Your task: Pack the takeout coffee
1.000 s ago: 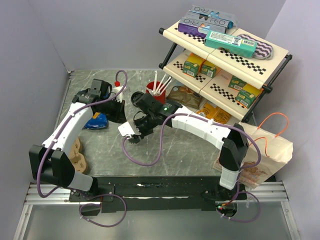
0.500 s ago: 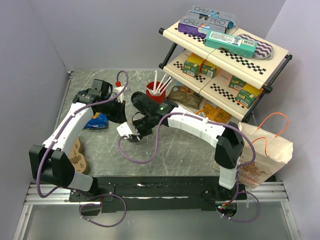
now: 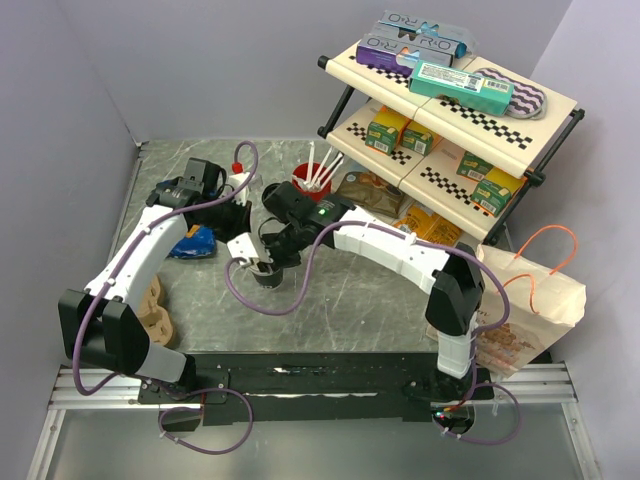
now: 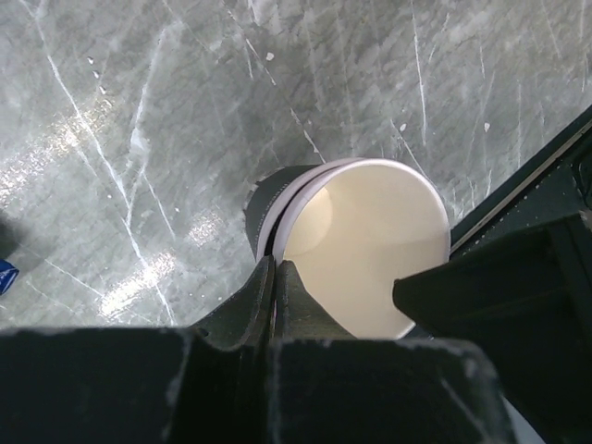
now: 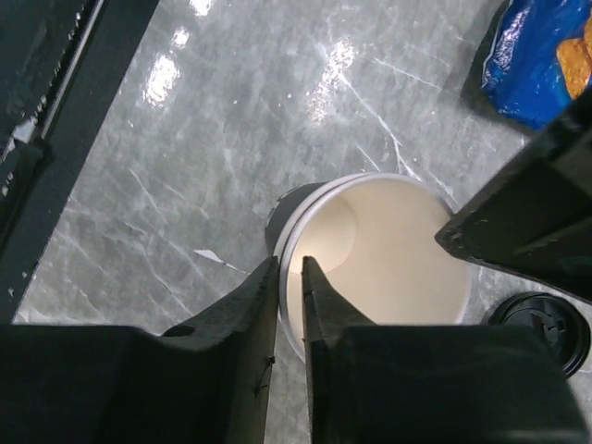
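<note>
Right hand pinched narrow on rim of open paper cup, black lid nearby, left hand pinching same cup stack

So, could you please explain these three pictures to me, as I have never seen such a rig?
These are two white robot arms bolted at the near edge of a grey marble table. The wide picture looks down from behind them; the other two come from cameras on their wrists. On it are a blue snack bag, a red cup with white straws, a round black plastic lid, a two-tier shelf and a brown paper bag. The right gripper straddles a small open paper cup, cream inside, dark outside; the left gripper straddles the same cup stack. Whether either squeezes is unclear.
</note>
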